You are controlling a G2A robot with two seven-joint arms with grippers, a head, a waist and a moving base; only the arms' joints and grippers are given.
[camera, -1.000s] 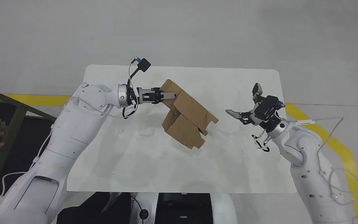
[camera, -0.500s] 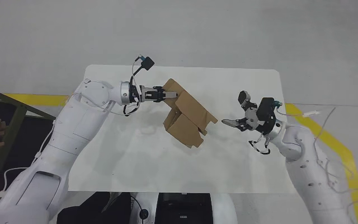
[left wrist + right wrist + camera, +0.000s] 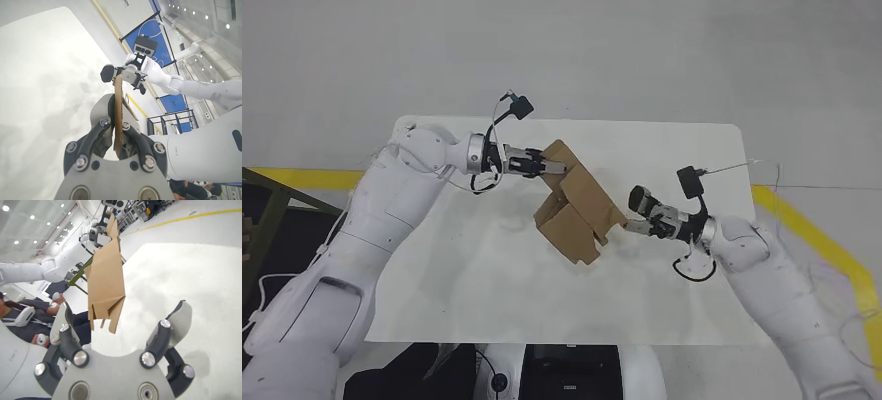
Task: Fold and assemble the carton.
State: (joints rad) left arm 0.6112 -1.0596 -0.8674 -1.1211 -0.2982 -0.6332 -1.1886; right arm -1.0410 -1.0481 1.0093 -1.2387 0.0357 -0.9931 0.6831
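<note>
A brown cardboard carton point(image 3: 577, 205), partly unfolded with loose flaps, hangs tilted above the middle of the white table point(image 3: 442, 280). My left gripper point(image 3: 550, 166) is shut on its far left flap; in the left wrist view the cardboard edge point(image 3: 118, 106) stands clamped between the fingers of that gripper point(image 3: 117, 123). My right gripper point(image 3: 630, 216) is open right at the carton's right corner. From the right wrist the carton point(image 3: 105, 279) hangs just ahead of the spread gripper point(image 3: 121, 318), its lower flaps level with the fingertips.
The white table has bare room in front of and behind the carton. Yellow floor tape point(image 3: 802, 230) runs past the table's right edge. A dark frame point(image 3: 262, 200) stands off the left edge.
My right arm has swung left across the table, bringing its open gripper up to the carton's right corner. The left arm shifted slightly right, still holding the flap.
</note>
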